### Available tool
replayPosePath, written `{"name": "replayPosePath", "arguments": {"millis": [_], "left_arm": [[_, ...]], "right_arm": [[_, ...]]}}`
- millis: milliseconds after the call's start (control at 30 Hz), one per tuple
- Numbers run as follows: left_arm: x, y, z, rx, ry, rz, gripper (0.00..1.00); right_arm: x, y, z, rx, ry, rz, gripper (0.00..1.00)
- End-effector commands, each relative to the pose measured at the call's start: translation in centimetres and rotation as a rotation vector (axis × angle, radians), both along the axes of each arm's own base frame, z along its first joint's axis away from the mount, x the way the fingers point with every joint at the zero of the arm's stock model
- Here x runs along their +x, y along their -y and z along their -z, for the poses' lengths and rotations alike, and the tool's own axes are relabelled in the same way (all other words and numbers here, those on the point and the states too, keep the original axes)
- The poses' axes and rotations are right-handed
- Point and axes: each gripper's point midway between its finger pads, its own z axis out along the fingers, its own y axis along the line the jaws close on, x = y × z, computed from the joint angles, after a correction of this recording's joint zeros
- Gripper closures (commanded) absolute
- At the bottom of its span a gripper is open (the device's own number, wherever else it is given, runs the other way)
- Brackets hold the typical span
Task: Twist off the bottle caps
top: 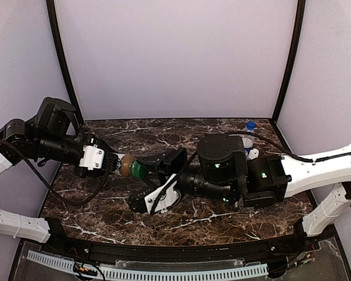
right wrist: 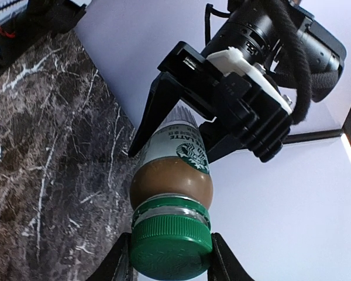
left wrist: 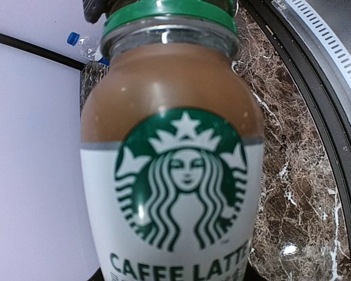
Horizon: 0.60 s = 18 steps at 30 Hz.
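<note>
The brown-filled bottle (top: 126, 167) with a white Starbucks label is held tilted above the table, between the two arms. My left gripper (top: 114, 164) is shut on its labelled body; the right wrist view shows those black fingers (right wrist: 154, 114) clamping the bottle (right wrist: 172, 181). My right gripper (right wrist: 171, 260) is shut on the green cap (right wrist: 171, 246), one finger on each side. A strip of clear neck shows between the cap and its green ring. The bottle (left wrist: 172, 175) fills the left wrist view, with the cap (left wrist: 169, 12) at the top.
Clear bottles stand at the back right corner, one with a dark blue cap (top: 251, 125) and a white cap (top: 254, 153) near it, partly hidden by the right arm. The blue-capped bottle also shows in the left wrist view (left wrist: 82, 44). Purple walls enclose the marble table (top: 164, 137).
</note>
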Motion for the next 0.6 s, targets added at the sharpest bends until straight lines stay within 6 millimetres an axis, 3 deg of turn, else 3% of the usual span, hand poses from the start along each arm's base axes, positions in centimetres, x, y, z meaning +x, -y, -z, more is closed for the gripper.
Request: {"name": "replayPosePath", "arguments": {"millis": [0,200,333,433,533,567], "left_arm": [[-1.4,-2.4,1.7,0.098,-0.029,0.013,0.77],[-1.4,-2.6,1.9,0.109,-0.023,0.016,0.77],[-1.4,-2.7,1.9,0.108,-0.015,0.012,0.78],[-0.4,-2.4,1.2,0.061,0.020,-0.037,0.78],[2.8,-2.7,-0.7,-0.028,0.129,-0.206,0.77],[4.1,-2.4,-2.5,-0.114,0.175,-0.262,0.77]], "right_arm": [[3.3,3.5,-0.1,-0.167,0.349,0.164,1.00],[3.9,4.4,-1.0,-0.173,0.481,0.202,1.00],[3.2,4.3,-2.5,-0.073,0.437,0.177,1.00],[3.8,4.0,-4.4,0.110,0.183,0.216,1.00],[7.1,4.3,-5.7,0.304,-0.184,0.347,1.00],[8.1,4.3,-5.5,0.335,-0.301,0.391,1.00]]}}
